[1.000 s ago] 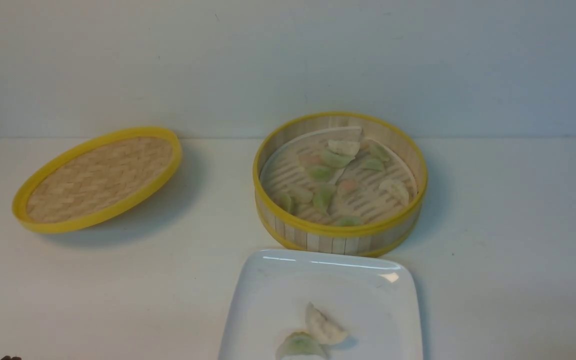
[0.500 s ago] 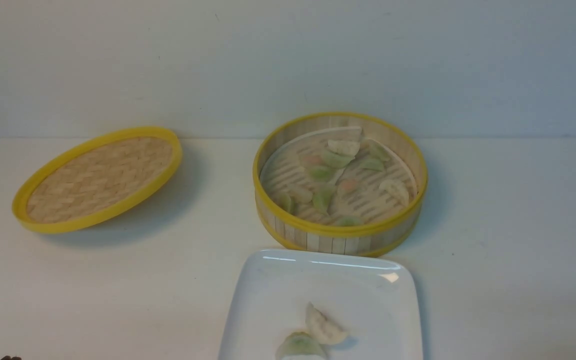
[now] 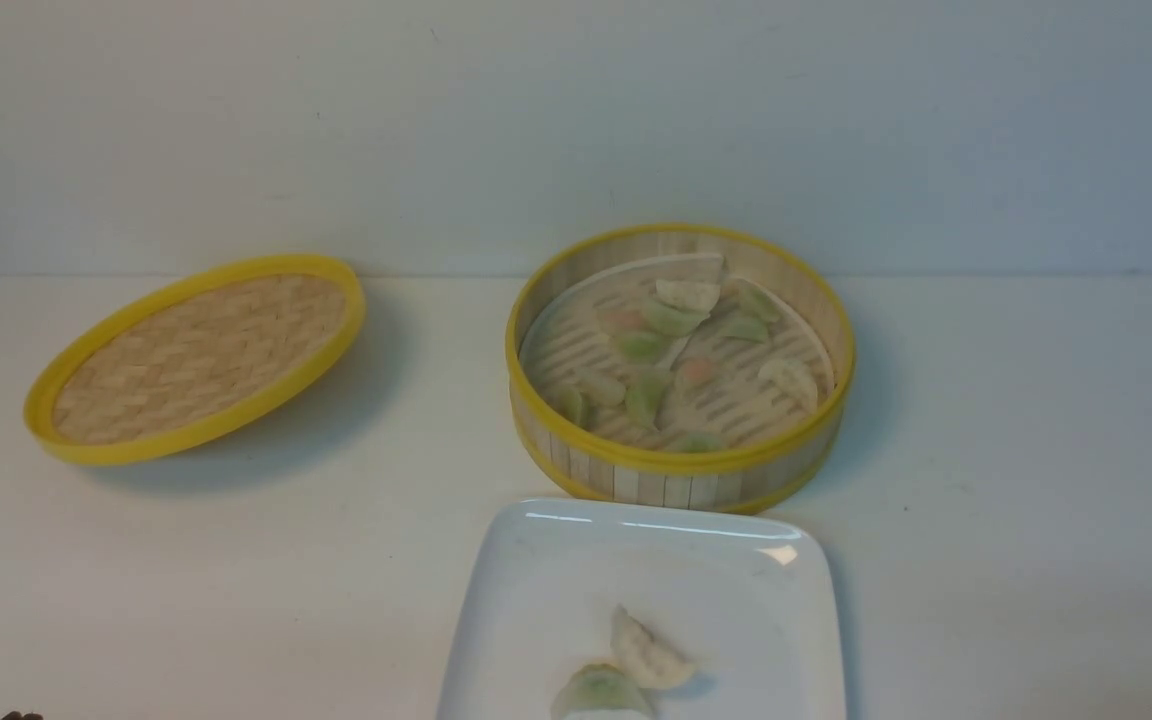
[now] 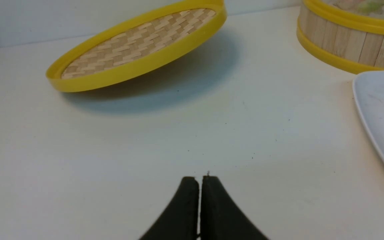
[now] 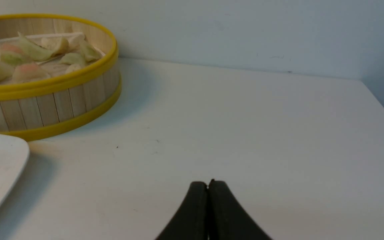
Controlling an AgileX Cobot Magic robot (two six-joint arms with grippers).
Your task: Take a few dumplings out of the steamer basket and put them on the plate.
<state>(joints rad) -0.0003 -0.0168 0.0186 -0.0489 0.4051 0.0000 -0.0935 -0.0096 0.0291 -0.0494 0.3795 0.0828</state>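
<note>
The steamer basket [image 3: 681,478] stands at the table's middle with several green, white and orange dumplings [image 3: 648,392] on its slatted floor. The white plate [image 3: 556,600] lies just in front of it and holds a white dumpling [image 3: 646,655] and a green dumpling [image 3: 596,692]. My left gripper [image 4: 200,178] is shut and empty above bare table, left of the plate [image 4: 378,110]. My right gripper [image 5: 208,182] is shut and empty above bare table, right of the basket [image 5: 55,103]. Neither gripper shows in the front view.
The flat woven lid [image 3: 198,355] with a yellow rim lies tilted at the left, also in the left wrist view [image 4: 138,46]. A pale wall runs behind the table. The table's right edge [image 5: 383,106] shows in the right wrist view.
</note>
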